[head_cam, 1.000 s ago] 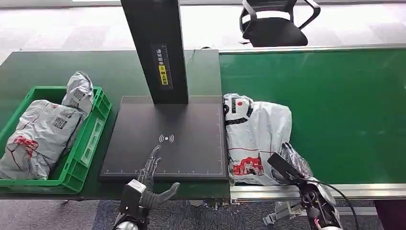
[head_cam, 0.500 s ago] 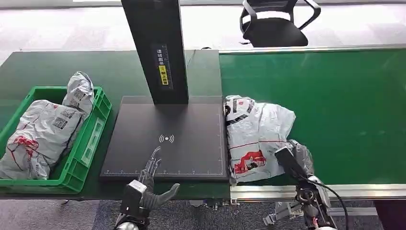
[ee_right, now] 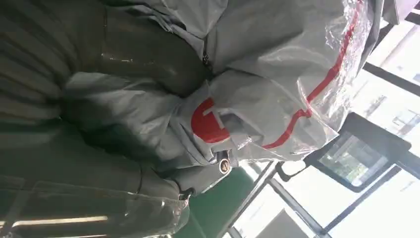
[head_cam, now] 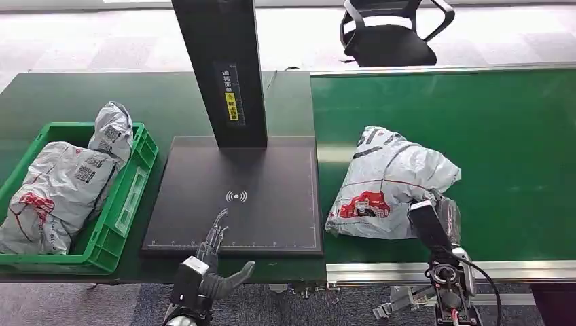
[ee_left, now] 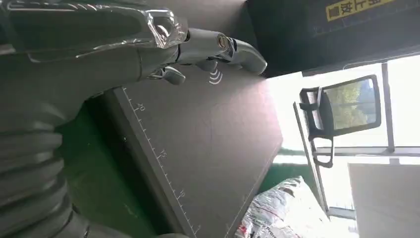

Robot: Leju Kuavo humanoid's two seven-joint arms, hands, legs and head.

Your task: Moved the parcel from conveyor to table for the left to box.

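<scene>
Lifting off the belt since a moment ago, the parcel (head_cam: 390, 183) has gone from lying flat against the scan pad's edge to bunched up and swung slightly away from it, over the green conveyor (head_cam: 502, 136). The right hand (head_cam: 438, 221) is buried in its near corner; the right wrist view shows crumpled film gathered against the hand, so the fingers appear clenched on it, though the fingertips themselves are hidden. Reads as pickup achieved, transfer toward the table not yet made. The left hand (head_cam: 214, 261) waits at the near edge of the scan pad (head_cam: 272, 217), fingers spread, holding nothing. Parcel is a soft grey poly mailer, glossy, wrinkled, with red print. Pad is matte black, rigid, ruled along its edges. A green plastic crate (head_cam: 132, 197) holds similar grey mailers.
</scene>
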